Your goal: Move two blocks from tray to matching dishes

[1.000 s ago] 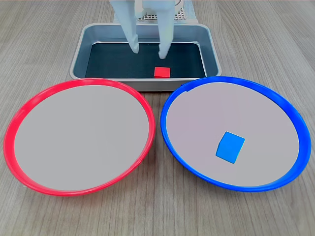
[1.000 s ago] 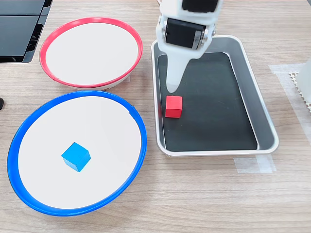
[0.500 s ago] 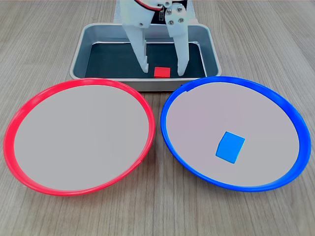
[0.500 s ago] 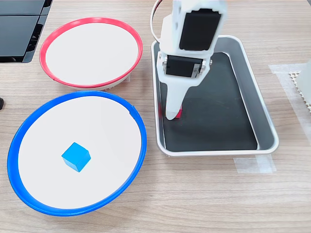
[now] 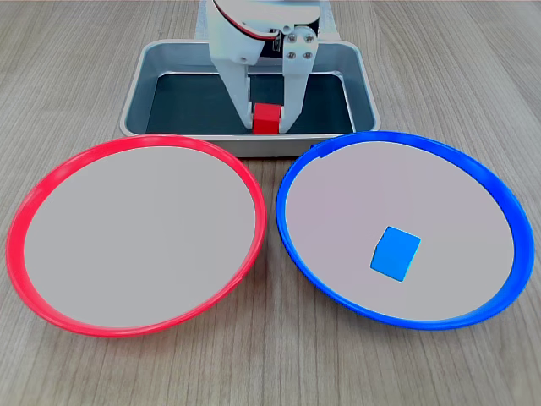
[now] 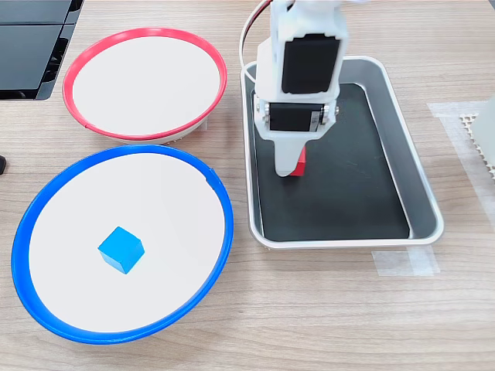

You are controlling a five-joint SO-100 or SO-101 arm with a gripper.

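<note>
Halfway done: the blue block (image 5: pixel 396 253) lies inside the blue dish (image 5: pixel 500 197), at the first exterior view's right. In the tray (image 5: pixel 135 93) at the far side, the gripper (image 5: pixel 269 125) clasps the red block (image 5: pixel 268 117) between its two fingers, low over the dark tray floor. The red dish (image 5: pixel 34 199), on the first exterior view's left, sits empty; carrying the red block there is what remains, by the look of it.
</note>
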